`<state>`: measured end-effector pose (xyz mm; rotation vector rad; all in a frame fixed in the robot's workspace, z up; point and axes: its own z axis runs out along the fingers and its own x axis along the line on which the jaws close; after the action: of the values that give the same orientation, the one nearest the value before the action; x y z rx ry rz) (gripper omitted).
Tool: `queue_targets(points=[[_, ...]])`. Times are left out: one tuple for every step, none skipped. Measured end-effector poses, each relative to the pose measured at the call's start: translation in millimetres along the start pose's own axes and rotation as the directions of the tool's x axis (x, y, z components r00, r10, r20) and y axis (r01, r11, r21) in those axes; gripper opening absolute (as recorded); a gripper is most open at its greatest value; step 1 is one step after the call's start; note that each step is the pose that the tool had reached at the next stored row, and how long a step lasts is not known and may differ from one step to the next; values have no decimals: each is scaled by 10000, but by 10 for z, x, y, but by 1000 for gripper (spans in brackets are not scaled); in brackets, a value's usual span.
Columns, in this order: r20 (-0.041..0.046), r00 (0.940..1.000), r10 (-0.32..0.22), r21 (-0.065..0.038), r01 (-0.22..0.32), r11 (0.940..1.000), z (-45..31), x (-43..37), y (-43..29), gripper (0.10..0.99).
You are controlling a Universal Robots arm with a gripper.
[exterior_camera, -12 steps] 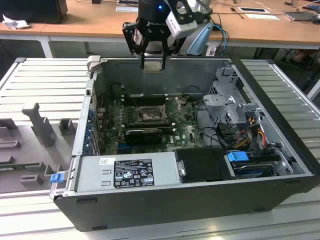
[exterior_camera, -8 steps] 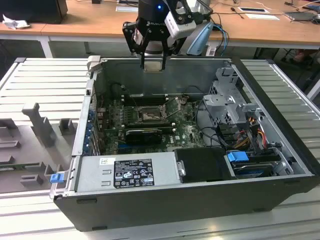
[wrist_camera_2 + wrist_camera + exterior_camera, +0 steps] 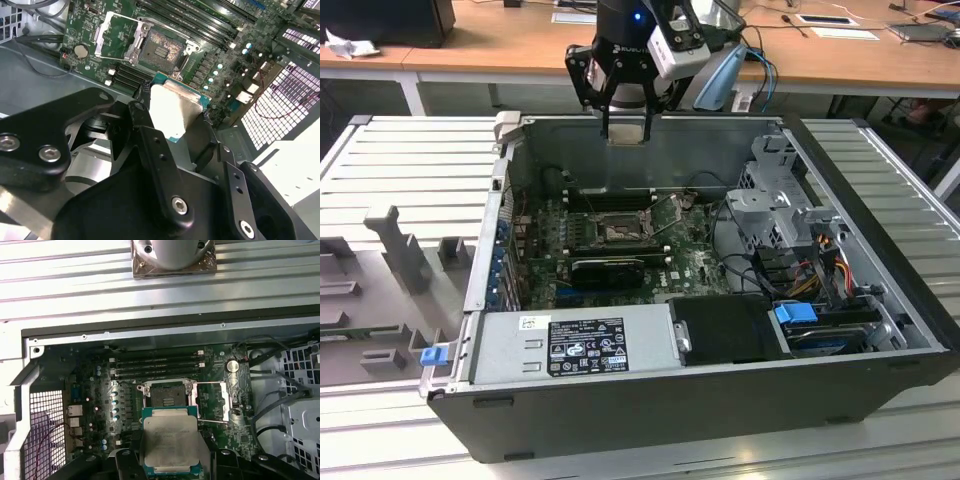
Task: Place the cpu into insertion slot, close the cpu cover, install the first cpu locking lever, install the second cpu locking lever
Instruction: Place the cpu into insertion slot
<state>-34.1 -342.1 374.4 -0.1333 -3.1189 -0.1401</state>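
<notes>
We see the claw [image 3: 624, 128] clamped on the cpu [image 3: 623, 138], one finger against each of two opposite edges, holding it in the air over the open computer case [image 3: 650, 400]. In the exterior view it hangs near the case's far wall, well above the green motherboard [image 3: 690, 262]. In both wrist views the chip lies flat between the fingers, with its metal top facing up toward the cameras [image 3: 170, 440] [image 3: 172, 107]. It is close to square, so we can pick out no long axis. In the first wrist view its edges run roughly in line with those of the insertion slot [image 3: 167, 395] beneath it. The top is a pale silver-beige plate, mottled and dull in the first wrist view and washed nearly white in the second, with a narrow teal-green rim around it. The insertion slot [image 3: 161, 49] sits uncovered on the board, its brownish-gold contact field showing inside a dark metal rim. The cpu cover [image 3: 212, 402], a thin frame with a large square cut-out, is swung open and lies just beside the slot [image 3: 117, 35]. The case rests on a ribbed grey bench [image 3: 410, 150].
</notes>
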Motion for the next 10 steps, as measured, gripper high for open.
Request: queue_targets(points=[[0, 10000, 1, 1, -1, 10000, 0, 0, 0, 525], [-1, 10000, 6, 3, -6, 10000, 0, 0, 0, 525], [1, 10000, 17, 2, -17, 10000, 1, 0, 0, 525], [2, 10000, 33, 1, -33, 10000, 2, -1, 0, 525], [4, 10000, 51, 1, -51, 10000, 2, -1, 0, 525], [9, 10000, 96, 0, -96, 10000, 3, -1, 0, 525], [18, 9998, 194, 3, -194, 9998, 5, 0, 0, 525], [27, 9996, 298, 3, -298, 9996, 5, -1, 0, 525], [35, 9993, 385, 1, -385, 9993, 6, -1, 0, 525], [39, 9991, 429, -1, -429, 9991, 6, 0, -1, 525]])
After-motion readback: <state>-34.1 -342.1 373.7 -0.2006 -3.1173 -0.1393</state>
